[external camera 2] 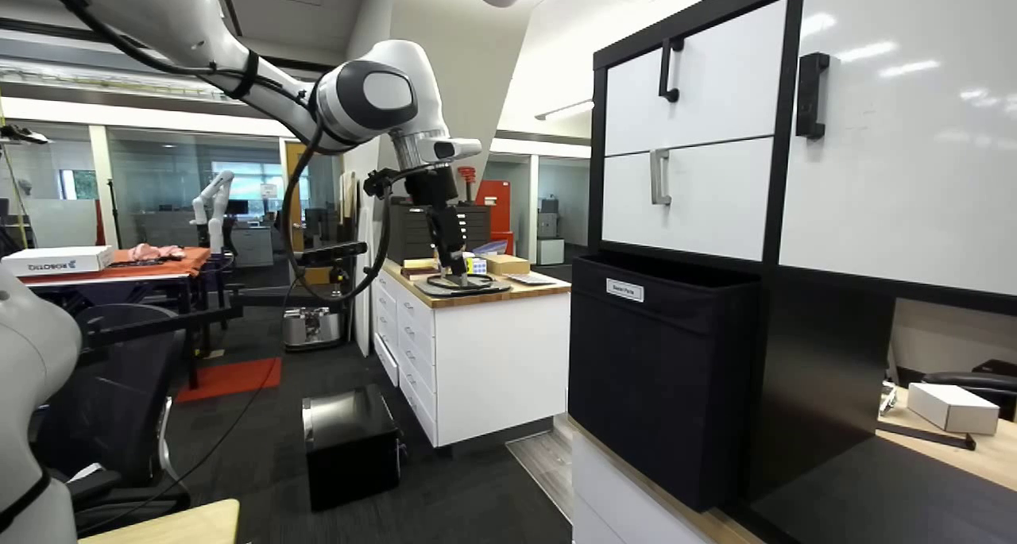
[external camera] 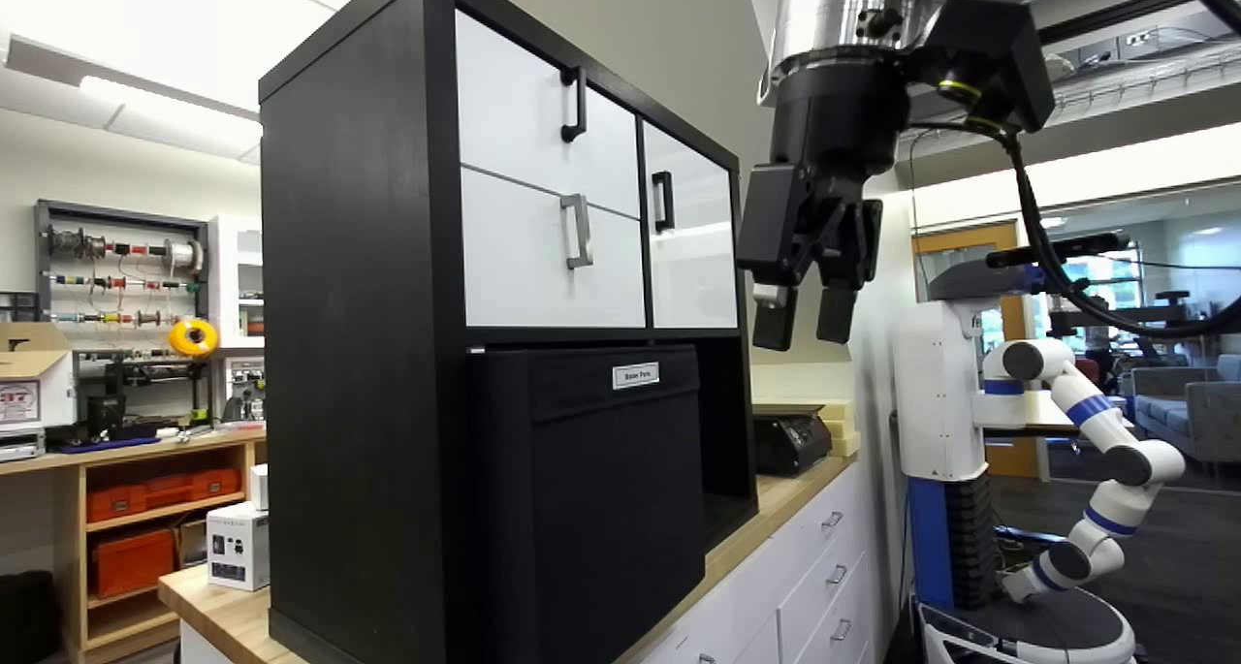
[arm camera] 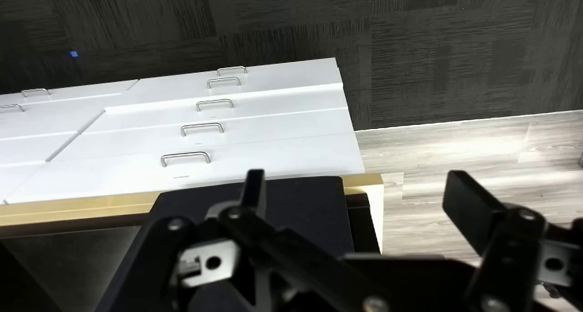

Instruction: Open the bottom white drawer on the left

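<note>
Gripper (arm camera: 357, 186) occupies the foreground of the wrist view: 2 fingers (arm camera: 473, 212) spread wide, nothing held between them. Beneath lie a black bin (arm camera: 303, 207) and counter drawers (arm camera: 282, 125). Disregard these drawers; they are not to be operated.

In an exterior view, the bottom white drawer (external camera: 519, 276) sits closed on the left side of the black cabinet (external camera: 354, 305), above the bin and directly under an upper drawer (external camera: 509, 102) with a black handle (external camera: 580, 102). Select the grey handle (external camera: 583, 233), an upright bar. The gripper points downward, apart from it, so reorientation is probably required: turn the gripper to face the drawer squarely, fingers side by side so that they straddle the bar.

In an exterior view, the arm (external camera 2: 365, 99) carries the gripper well apart from the grey handle (external camera 2: 656, 177); the fingertips appear lower than the bar. Recommended sequence:
1. Raise and turn the gripper before approaching.
2. Advance slowly until the bar stands between the fingers, clear of the black handle above.
3. Close, confirm the grip, then pull straight out. A sideways pull could bind the drawer or slip the grip.
</note>
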Robot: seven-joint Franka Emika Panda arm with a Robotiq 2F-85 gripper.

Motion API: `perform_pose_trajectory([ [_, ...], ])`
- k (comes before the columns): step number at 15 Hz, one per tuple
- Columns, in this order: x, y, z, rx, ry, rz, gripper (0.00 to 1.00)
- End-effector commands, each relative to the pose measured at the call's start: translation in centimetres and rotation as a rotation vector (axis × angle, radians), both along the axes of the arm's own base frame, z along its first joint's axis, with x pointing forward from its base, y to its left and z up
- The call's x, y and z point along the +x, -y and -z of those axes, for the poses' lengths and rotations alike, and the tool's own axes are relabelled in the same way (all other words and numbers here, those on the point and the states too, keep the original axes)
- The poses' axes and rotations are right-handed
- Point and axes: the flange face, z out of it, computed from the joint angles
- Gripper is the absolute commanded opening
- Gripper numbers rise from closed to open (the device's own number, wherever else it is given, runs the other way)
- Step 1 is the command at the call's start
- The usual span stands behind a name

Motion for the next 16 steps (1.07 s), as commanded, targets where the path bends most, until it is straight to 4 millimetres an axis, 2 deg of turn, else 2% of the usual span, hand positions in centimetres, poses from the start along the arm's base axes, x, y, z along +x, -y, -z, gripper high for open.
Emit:
perform_pose_trajectory([
  [1, 0.6, 0.6, -0.2, 0.008, 0.011, 0.011, 1.0],
  [8, 3.3, 4.4, -1.8, 0.04, 0.077, 0.07, 1.0],
  [16, 8.7, 9.2, -3.8, 0.022, 0.208, 0.036, 1.0],
])
